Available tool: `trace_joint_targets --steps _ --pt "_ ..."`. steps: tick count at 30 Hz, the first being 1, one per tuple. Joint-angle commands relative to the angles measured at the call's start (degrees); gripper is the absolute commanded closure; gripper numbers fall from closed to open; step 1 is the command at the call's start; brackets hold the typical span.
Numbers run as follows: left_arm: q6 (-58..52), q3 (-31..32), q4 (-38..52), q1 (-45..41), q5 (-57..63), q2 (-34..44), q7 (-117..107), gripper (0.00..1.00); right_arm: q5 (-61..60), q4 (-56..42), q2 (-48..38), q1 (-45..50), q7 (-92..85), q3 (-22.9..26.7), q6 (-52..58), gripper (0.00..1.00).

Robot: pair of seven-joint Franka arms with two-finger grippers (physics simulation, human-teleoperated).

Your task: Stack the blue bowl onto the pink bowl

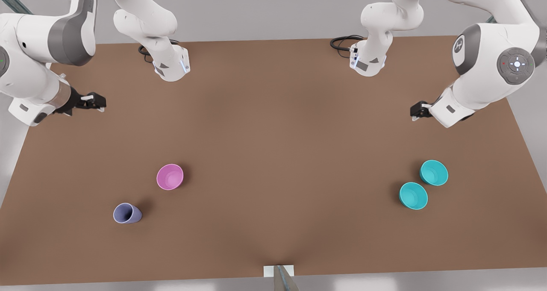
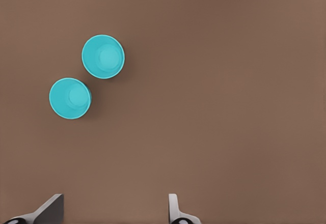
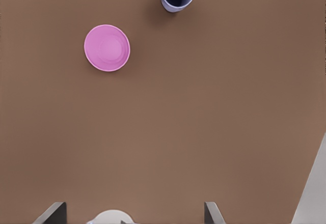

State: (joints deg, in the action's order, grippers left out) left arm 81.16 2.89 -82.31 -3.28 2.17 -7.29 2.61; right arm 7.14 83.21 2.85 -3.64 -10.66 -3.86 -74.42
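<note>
From the front, my left tool [image 1: 416, 111] hangs at the front view's right above two small round teal-cyan plastic bowls [image 1: 413, 195], close together but not touching. The small round magenta-pink plastic bowl [image 1: 170, 177] sits on the brown desk [image 1: 273, 133] below my right tool [image 1: 96, 101]. Both wrist views show fingers spread, holding nothing.

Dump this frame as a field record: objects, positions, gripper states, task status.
surface: brown table
pink bowl: round magenta-pink plastic bowl, upright, front view's left
cup: lavender-grey cup, near the pink bowl, apart from it
blue bowls: two round teal plastic bowls, upright, close together, front view's right
left gripper: open, above the table near the teal pair
right gripper: open, near the pink bowl side
status: nothing grasped, stack not started
</note>
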Motion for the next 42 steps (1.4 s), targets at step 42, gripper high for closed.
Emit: trace_joint_targets --steps 42 --pt "-5.1 -0.3 0.2 0.6 -0.2 -1.0 2.0 0.0 -10.8 12.2 36.4 1.3 24.5 -0.2 -42.6 0.0"
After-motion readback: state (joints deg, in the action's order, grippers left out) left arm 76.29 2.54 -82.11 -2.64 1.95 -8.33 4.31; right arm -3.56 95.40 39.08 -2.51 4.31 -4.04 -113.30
